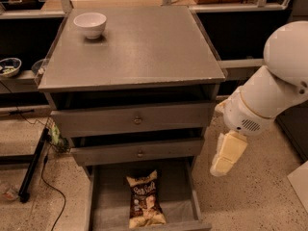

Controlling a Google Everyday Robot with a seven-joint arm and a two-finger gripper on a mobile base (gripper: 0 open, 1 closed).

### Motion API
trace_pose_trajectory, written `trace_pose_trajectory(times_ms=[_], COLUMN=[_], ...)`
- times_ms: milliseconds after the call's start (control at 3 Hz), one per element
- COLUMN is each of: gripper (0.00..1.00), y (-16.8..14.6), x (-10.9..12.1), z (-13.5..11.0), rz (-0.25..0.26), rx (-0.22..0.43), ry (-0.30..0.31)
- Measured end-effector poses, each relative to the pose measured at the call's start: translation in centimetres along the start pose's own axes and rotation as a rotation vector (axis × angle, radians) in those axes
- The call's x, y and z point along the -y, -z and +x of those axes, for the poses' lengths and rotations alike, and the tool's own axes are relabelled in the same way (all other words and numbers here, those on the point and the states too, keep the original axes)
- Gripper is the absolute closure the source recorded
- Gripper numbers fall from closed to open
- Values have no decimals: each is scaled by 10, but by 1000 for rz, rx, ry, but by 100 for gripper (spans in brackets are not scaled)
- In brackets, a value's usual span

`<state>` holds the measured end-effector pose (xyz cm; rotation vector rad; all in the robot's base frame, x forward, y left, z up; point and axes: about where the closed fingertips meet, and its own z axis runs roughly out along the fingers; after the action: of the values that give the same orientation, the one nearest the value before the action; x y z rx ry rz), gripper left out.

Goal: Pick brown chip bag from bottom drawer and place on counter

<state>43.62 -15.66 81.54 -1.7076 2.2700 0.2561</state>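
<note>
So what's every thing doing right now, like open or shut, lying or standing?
Lowest grey wooden drawer: pulled open.
Crinkly dark brown chip bag: lying flat inside that drawer.
Flat grey counter top: bag not on it yet.
Small white bowl: upright on the counter.
Cream gripper: hanging to the right of the open drawer, apart from the bag.

Brown chip bag (pixel 144 200) lies flat in open bottom drawer (pixel 175 186), gripper (pixel 223 161) hanging to its right
</note>
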Motion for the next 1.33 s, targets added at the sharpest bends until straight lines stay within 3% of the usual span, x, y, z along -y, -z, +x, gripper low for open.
trace_pose_trajectory(times_ms=[667, 1000, 1333], gripper=[0, 0, 0], y=[-7, -28, -89], x=[0, -3, -1], z=[0, 4, 12], rz=[-15, -47, -110], rx=[5, 25, 45], ry=[-5, -18, -36])
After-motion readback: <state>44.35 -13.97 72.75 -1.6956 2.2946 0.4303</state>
